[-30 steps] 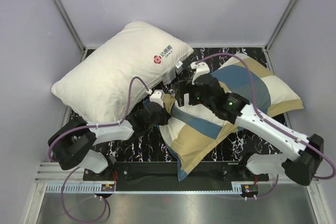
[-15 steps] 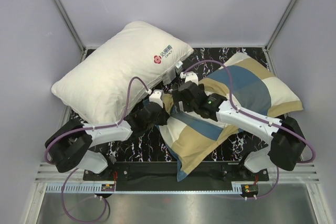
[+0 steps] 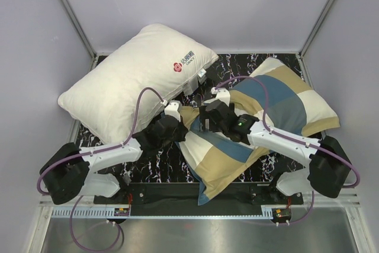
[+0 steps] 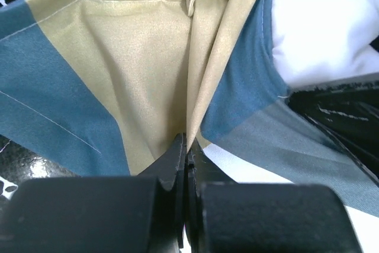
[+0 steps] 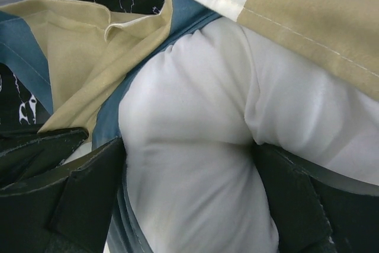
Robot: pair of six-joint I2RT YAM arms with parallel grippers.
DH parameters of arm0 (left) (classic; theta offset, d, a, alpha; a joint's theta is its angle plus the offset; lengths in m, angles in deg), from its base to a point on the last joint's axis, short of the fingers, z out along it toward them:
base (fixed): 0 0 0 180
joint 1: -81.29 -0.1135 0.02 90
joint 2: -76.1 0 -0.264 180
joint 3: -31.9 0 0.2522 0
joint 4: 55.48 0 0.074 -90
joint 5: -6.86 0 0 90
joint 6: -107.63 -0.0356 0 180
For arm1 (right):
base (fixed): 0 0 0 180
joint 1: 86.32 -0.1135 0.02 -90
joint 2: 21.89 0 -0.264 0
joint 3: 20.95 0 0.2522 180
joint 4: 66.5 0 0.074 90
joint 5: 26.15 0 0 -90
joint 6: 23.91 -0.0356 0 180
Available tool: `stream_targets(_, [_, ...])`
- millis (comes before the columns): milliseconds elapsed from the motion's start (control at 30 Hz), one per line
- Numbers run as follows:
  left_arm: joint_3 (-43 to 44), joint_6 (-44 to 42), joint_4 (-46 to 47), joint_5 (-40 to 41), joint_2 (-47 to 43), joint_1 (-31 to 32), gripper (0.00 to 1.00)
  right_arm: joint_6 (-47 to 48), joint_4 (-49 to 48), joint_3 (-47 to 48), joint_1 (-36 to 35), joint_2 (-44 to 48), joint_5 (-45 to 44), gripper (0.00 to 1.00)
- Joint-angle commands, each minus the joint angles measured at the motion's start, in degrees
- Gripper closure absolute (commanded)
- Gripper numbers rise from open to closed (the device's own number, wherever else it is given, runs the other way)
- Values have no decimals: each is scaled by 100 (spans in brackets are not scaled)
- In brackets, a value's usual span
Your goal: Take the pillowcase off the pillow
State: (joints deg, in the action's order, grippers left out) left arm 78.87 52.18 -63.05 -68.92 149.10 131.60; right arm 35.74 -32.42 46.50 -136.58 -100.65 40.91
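Left gripper [image 4: 185, 146] clamped tight on pillowcase [image 4: 136, 69] fold; right gripper [image 5: 189, 167] squeezed pillow [image 5: 195, 105] bulge at mouth (right half of table [image 3: 169, 159]). Risk: thin fabric could've slipped out under opposing pull.

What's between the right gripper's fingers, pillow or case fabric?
The pillow, bare white, bulges between the fingers of the right gripper, poking out of the pillowcase. The right wrist view shows it.

Pale lavender walls [image 3: 195, 4], black marbled tabletop [image 3: 237, 63]

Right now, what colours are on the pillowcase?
Teal blue, tan and cream checks; the pillowcase shows best from the top camera.
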Motion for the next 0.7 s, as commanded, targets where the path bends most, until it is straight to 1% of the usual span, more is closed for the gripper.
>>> stream_targets(0, [-130,-89,-602,283,-189,15,100,-427,737,9,7,-288,-360,6])
stream_targets(33, [-174,-62,-611,283,-215,23,100,-454,763,88,7,-437,-474,12])
stream_targets(167, [-324,35,-611,301,-390,32,100,-595,807,396,16,-728,-729,23])
stream_targets(233, [-394,43,-602,327,-470,32,100,-665,851,440,25,-851,-826,26])
stream_targets(333, [-438,35,-778,380,-628,50,100,-727,851,397,25,-895,-896,38])
stream_targets(367, [-464,35,-804,389,-654,41,100,-762,834,344,25,-869,-931,58])
stream_targets(400, [-482,26,-813,397,-698,41,100,-814,816,309,25,-834,-1001,72])
stream_targets(500, [-552,61,-822,406,-734,50,100,-929,860,221,51,-667,-1151,100])
stream_targets(633, [-745,166,-760,415,-768,50,100,-885,992,230,262,-247,-1336,100])
stream_targets(667, [-798,219,-725,406,-795,50,100,-824,992,212,428,-141,-1336,100])
